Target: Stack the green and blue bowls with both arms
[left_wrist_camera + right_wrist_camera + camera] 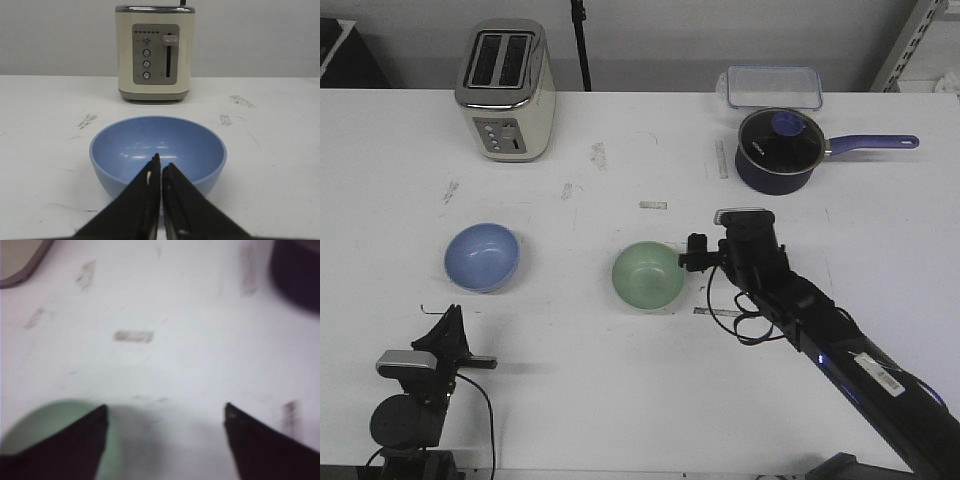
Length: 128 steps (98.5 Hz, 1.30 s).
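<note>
**Two bowls apart, one tool at each**

Two bowls sit upright and well apart on the white worktop (620,400). The blue bowl (482,256) lies left of centre in the front view; the green bowl (648,275) lies near the middle.

The left tool (160,172) is at the lower left of the front view, its fingers pressed together with nothing between them. In the left wrist view the tips point at the near wall of the blue bowl; they do not touch it.

The right tool (696,256) reaches in from the lower right and stands just beside the green bowl's right rim. In the blurred right wrist view its fingers (85,440) are spread wide, one over the bowl's edge, gripping nothing.

A toaster (505,90) stands at upper left. A saucepan (780,150) and a clear box (772,88) stand at upper right.
</note>
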Tool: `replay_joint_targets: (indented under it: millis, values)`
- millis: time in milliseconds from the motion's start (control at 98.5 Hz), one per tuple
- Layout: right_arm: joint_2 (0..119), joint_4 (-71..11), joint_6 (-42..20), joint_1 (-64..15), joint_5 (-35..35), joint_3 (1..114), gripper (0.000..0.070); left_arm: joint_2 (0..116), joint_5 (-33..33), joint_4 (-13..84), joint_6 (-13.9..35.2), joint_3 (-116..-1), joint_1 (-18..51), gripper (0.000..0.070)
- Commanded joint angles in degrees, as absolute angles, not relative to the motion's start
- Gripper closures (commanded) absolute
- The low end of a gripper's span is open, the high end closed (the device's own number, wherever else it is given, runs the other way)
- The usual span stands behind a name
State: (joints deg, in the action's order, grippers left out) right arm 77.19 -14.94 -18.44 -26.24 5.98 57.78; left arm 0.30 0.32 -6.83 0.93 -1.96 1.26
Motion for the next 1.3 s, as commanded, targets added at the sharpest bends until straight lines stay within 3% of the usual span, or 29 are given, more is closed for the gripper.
replay_joint_targets:
  millis: [0,91,193,427,569,904,1290]
  values:
    - [76.4,-11.4,-7.7,-25.5,6.1,56.0,0.049,0.2,0.4,-7.6,0.5,-0.7,1.2,0.0699]
    - [73.7,-6.4,-2.3,-23.4,6.0,52.0,0.0605,0.2,0.4,-7.6,0.5,-0.7,1.2,0.0698]
    - [70.6,-1.4,-0.1,-20.6,6.0,47.3,0.0686,0.2,0.4,-7.6,0.5,-0.7,1.2,0.0698]
    - [62.9,8.5,-0.1,-14.2,5.3,36.5,0.0685,0.2,0.4,-7.6,0.5,-0.7,1.2,0.0698]
    - [57.3,10.7,-0.1,-10.5,1.4,31.2,0.0685,0.2,0.4,-7.6,0.5,-0.7,1.2,0.0698]
    - [43.2,9.2,-0.2,-4.8,-0.1,24.6,0.0685,0.2,0.4,-7.6,0.5,-0.7,1.2,0.0698]
    - [28.2,-1.6,-0.2,-4.2,-0.2,23.5,0.0685,0.2,0.4,-7.6,0.5,-0.7,1.2,0.0698]
